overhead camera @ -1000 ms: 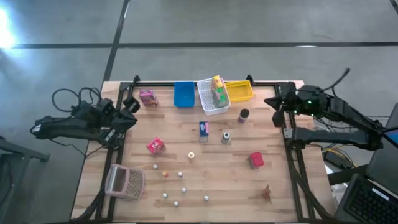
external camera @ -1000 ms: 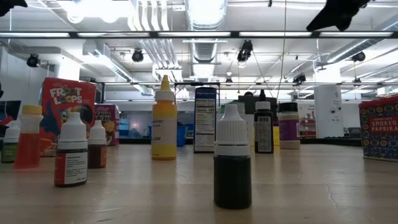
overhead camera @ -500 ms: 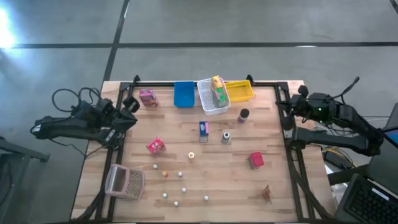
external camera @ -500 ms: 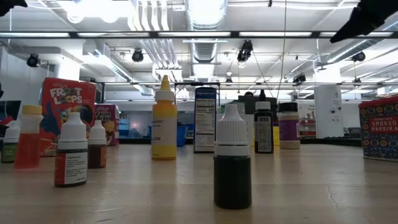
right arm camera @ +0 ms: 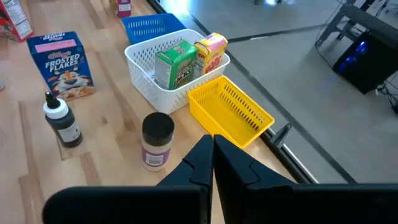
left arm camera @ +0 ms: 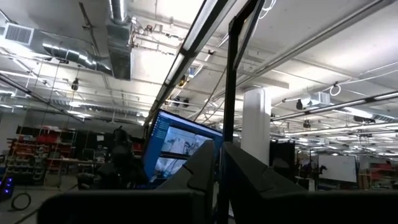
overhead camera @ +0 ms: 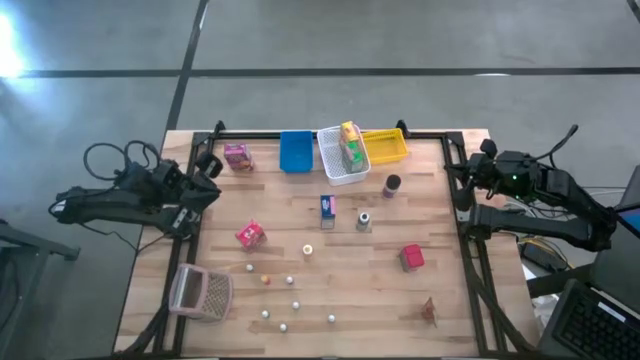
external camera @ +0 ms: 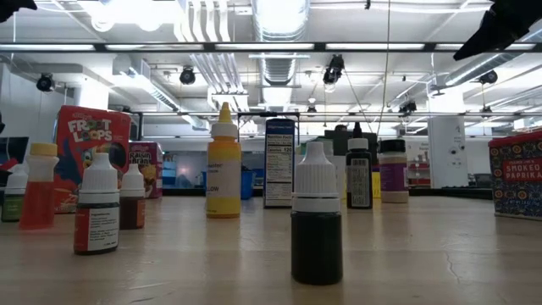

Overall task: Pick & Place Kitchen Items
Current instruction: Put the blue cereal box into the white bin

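Your bench (overhead camera: 440, 250) is pale wooden planking inside a dark metal frame, with the kitchen items spread across it. Along its far edge you have three ribbed plastic bins in a row: a blue bin (overhead camera: 295, 152), a white bin (overhead camera: 338, 166) holding a green carton (right arm camera: 172, 68) and a yellow-and-pink carton (right arm camera: 211, 50) upright, and a yellow bin (overhead camera: 385, 147), shallow and tilted. Just in front of the yellow bin stands a squat jar (right arm camera: 156, 140) with a dark lid and pale label; near it you see a small dropper bottle (right arm camera: 61, 121) of dark liquid with a white cap, and a blue cereal box (right arm camera: 63, 65) upright. A pink box (overhead camera: 237, 157) sits towards the left, a second pink box (overhead camera: 250, 234) mid-bench, a red box (overhead camera: 411, 257) on the right. Small bottles with pale caps stand scattered near the front, beside a pinkish mesh basket (overhead camera: 201, 292) tipped on its side. Your left end effector (overhead camera: 208, 178) hangs at the bench's left edge, fingers pressed together, holding nothing; your right end effector (overhead camera: 462, 176) sits at the right edge, likewise closed and empty. Nothing stands between either and the items.
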Motion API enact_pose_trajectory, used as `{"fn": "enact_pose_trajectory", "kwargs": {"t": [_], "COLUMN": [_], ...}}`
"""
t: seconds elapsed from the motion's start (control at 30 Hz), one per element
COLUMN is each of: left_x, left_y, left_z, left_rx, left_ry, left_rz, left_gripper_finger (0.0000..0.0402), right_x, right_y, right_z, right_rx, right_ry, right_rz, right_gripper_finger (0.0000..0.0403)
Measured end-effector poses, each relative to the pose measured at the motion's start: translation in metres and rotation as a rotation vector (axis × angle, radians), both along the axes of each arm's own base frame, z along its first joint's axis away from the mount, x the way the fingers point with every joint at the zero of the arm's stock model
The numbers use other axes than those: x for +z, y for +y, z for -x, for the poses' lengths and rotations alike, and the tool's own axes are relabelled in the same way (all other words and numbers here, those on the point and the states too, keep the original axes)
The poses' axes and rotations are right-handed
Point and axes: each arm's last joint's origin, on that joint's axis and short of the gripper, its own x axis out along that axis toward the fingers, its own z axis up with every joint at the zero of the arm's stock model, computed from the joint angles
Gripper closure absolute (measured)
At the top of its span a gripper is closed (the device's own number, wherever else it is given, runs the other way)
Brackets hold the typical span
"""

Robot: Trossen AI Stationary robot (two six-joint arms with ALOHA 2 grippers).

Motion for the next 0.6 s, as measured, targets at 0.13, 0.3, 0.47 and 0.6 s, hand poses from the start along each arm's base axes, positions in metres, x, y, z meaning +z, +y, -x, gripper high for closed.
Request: {"fn": "enact_pose_trajectory", "kwargs": {"t": [0.13, 0.3, 0.47, 0.6], "left_x": [0.0, 0.0007, 0.0008, -0.0002], "left_y": [0.0, 0.0, 0.0001, 0.0001], "left_z": [0.0, 0.0006, 0.0005, -0.0006], "left_rx": [-0.037, -0.067, -0.08, -0.056], "left_ry": [0.017, 0.022, 0.027, 0.029], "left_rz": [0.062, 0.112, 0.137, 0.102], "left_gripper_finger": [0.0362, 0.0362, 0.0362, 0.0362], "right_x": [0.0, 0.0, 0.0, 0.0001], "right_y": [0.0, 0.0, 0.0, 0.0], "right_z": [-0.0001, 0.0, 0.0, -0.0001], "right_rx": [0.002, 0.002, 0.001, 0.001], "right_ry": [0.002, 0.002, 0.001, 0.001], "right_rz": [0.002, 0.003, 0.001, 0.002], "right_gripper_finger": [0.0394, 0.0394, 0.0394, 0.0394]}}
